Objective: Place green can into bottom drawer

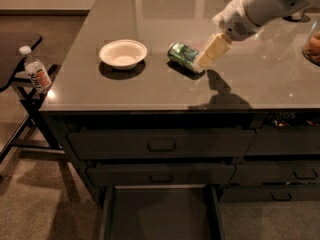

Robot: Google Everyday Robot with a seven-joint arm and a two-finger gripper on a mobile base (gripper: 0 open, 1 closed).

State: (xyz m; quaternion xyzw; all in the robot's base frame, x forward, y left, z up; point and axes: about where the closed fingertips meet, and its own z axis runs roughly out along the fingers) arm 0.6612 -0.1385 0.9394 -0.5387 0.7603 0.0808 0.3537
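The green can [182, 54] lies on its side on the grey counter [150, 89], right of the white bowl [123, 54]. My gripper [204, 60] reaches down from the upper right on a white arm. Its pale fingers [214, 49] are at the can's right end, touching or just above it. The bottom drawer [160, 214] is pulled open below the counter, its flat floor bare.
Two handled drawer fronts [161, 144] sit above the open drawer, with narrower drawers [280, 174] to the right. A clear bottle with an orange label [36, 71] stands on a dark stand at the left. An orange-brown object [312, 46] sits at the counter's right edge.
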